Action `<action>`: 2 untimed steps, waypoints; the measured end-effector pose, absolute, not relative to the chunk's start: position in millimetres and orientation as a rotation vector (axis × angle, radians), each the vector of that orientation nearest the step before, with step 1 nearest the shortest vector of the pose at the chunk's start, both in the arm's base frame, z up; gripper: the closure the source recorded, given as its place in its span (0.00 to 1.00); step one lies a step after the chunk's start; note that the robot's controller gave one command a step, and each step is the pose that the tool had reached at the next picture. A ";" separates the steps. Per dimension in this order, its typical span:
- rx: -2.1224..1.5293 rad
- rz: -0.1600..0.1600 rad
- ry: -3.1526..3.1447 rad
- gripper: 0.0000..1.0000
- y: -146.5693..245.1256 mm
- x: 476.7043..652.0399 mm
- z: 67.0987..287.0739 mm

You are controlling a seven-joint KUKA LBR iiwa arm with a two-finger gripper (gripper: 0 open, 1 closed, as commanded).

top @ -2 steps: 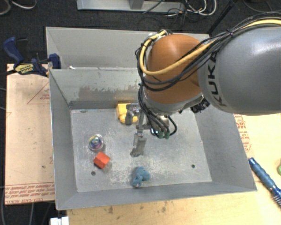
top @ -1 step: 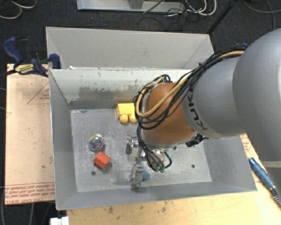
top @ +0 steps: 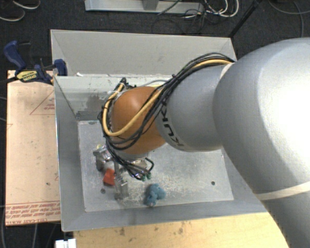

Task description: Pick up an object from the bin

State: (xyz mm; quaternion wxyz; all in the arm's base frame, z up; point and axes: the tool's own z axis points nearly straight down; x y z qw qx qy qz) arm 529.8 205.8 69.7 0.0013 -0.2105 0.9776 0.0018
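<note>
My gripper (top: pixel 117 182) reaches down to the bin floor near the front left, below the orange wrist cover. A small red-orange block (top: pixel 109 177) lies right beside its metal fingers, touching or nearly touching the left one. Whether the block sits between the fingers I cannot tell. A blue lumpy soft thing (top: pixel 154 194) lies on the floor a little to the right of the fingers, close to the front wall.
The arm and its orange cover hang over the middle and back of the bin and hide the floor there. The bin's left wall stands close to the gripper. Bare scuffed floor stretches to the right of the blue thing.
</note>
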 end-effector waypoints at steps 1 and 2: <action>-0.655 0.004 3.070 1.00 203.6 530.5 70.2; -0.654 0.004 3.071 0.00 203.3 530.5 69.9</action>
